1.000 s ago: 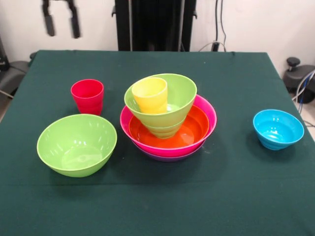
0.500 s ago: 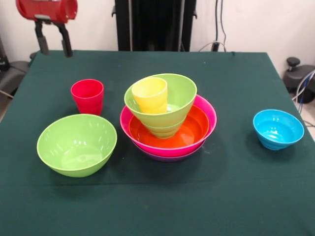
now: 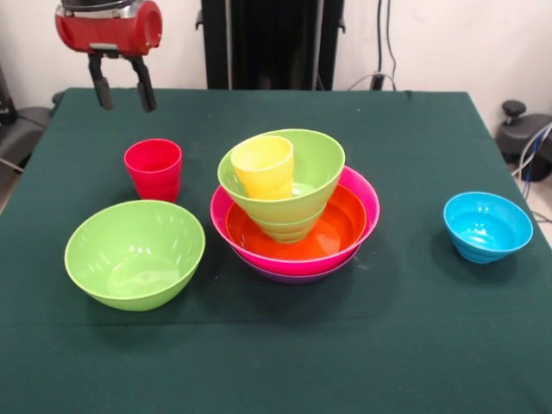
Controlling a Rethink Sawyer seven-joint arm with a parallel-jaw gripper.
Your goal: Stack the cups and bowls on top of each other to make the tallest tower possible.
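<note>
Tool (image 3: 122,93) hangs in the upper left of the frame, under the red wrist housing, two dark fingers (image 3: 143,93) spread apart w/ nothing between them, i.e. released and empty. It sits above and behind the glossy red plastic cup (image 3: 153,168), not touching it; likely lining up on that cup as next pick, since it's the nearest loose piece.

Tower (image 3: 295,211) stands at centre of the green-clothed desk (image 3: 276,354): wide purple bowl (image 3: 289,278) lowest, only a sliver of rim showing, then hot pink bowl (image 3: 366,203), orange bowl (image 3: 341,226) nested in it. On those a lime green bowl (image 3: 315,168) sits tilted toward the left, prob. because it rests on its own narrow base in the orange bowl. Yellow ribbed cup (image 3: 263,166) leans inside, against its left wall.

Loose pieces: large lime green bowl (image 3: 134,253) at lower left, just in front of the red cup; small sky blue bowl (image 3: 487,226) well apart at right. Widest-at-bottom order gives stable base; tilt up top looks risky for further stacking.
</note>
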